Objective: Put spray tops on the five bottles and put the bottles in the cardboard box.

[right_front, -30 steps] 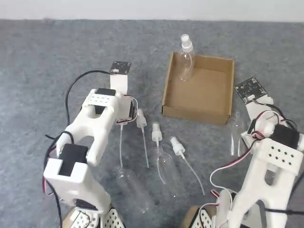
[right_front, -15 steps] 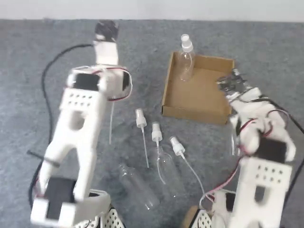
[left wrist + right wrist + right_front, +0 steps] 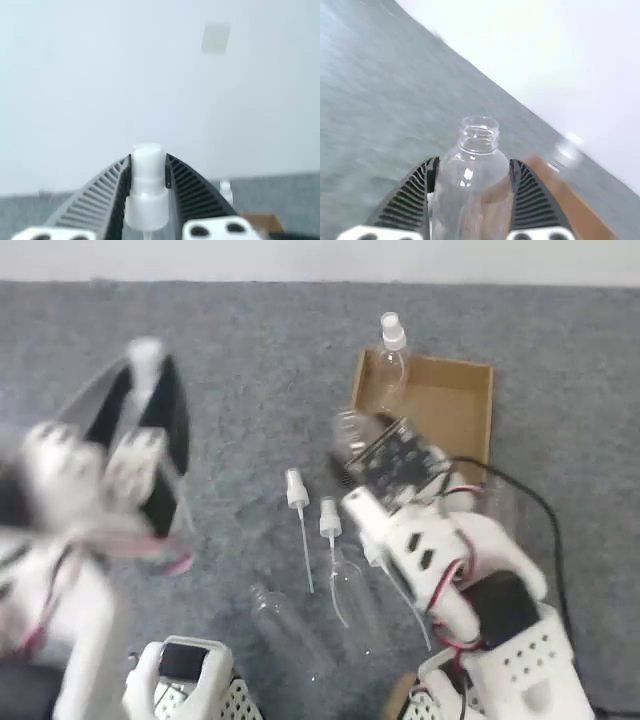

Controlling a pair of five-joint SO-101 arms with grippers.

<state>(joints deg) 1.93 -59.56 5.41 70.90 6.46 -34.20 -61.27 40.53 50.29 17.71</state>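
surface: grey carpet-like mat (image 3: pixel 250 350), spread under both arms.
held spray top (image 3: pixel 146 200): white, with a rounded cap over a wider collar. A thin tube stub is seen under it.
clear bottle (image 3: pixel 479 137): see-through, no top fitted. The threaded neck is left open.
capped bottle (image 3: pixel 392 360): clear, with a white spray top already fitted.
left gripper (image 3: pixel 148 164): closed on the held spray top. The cap is pinched between both ribbed black fingers, its crown about level with the fingertips. It is held up off the mat at the left side, well apart from the cardboard box (image 3: pixel 455 405).
right gripper (image 3: pixel 474 167): clamped on the body of the clear bottle. The neck and shoulder are left sticking out past the fingertips. In the high view it is held just beside the box's left wall.
box contents: the capped bottle is stood upright in the far left corner.
loose spray tops (image 3: pixel 297 490): laid on the mat between the two arms, tubes pointed toward the arm bases.
lying bottles (image 3: pixel 285 625): clear and uncapped, laid on their sides nearer the arm bases than the loose spray tops.
room: plain white wall (image 3: pixel 100 75), seen past the mat's far edge.
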